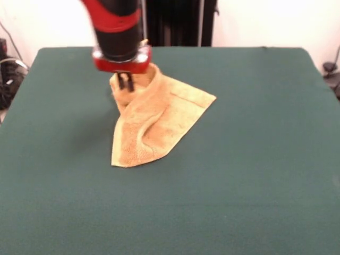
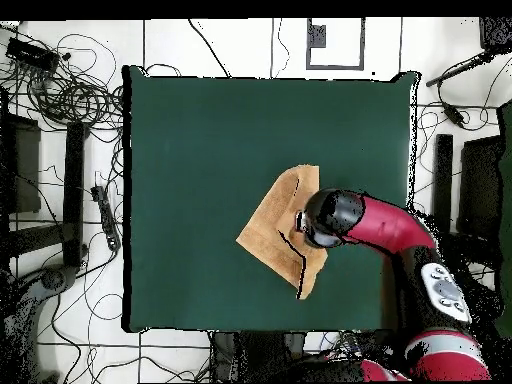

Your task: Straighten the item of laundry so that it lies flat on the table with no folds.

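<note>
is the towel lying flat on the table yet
No, the towel is bunched and folded over itself, with one end raised up at the pincer in the front view.

I see a nubby golden-orange terry-cloth towel (image 1: 154,119) on my matt dark green felt-covered table (image 1: 255,159); glossy red-and-black plastic arm (image 2: 385,222).

wall (image 1: 265,24): plain white, behind the far edge | dark upright stand (image 1: 178,21): against that wall at centre | floor (image 2: 250,45): pale tiles with dark seams | black cables (image 2: 70,90): tangled across the floor on one side | dark equipment (image 2: 480,170): along the opposite side | light: even, soft
</note>
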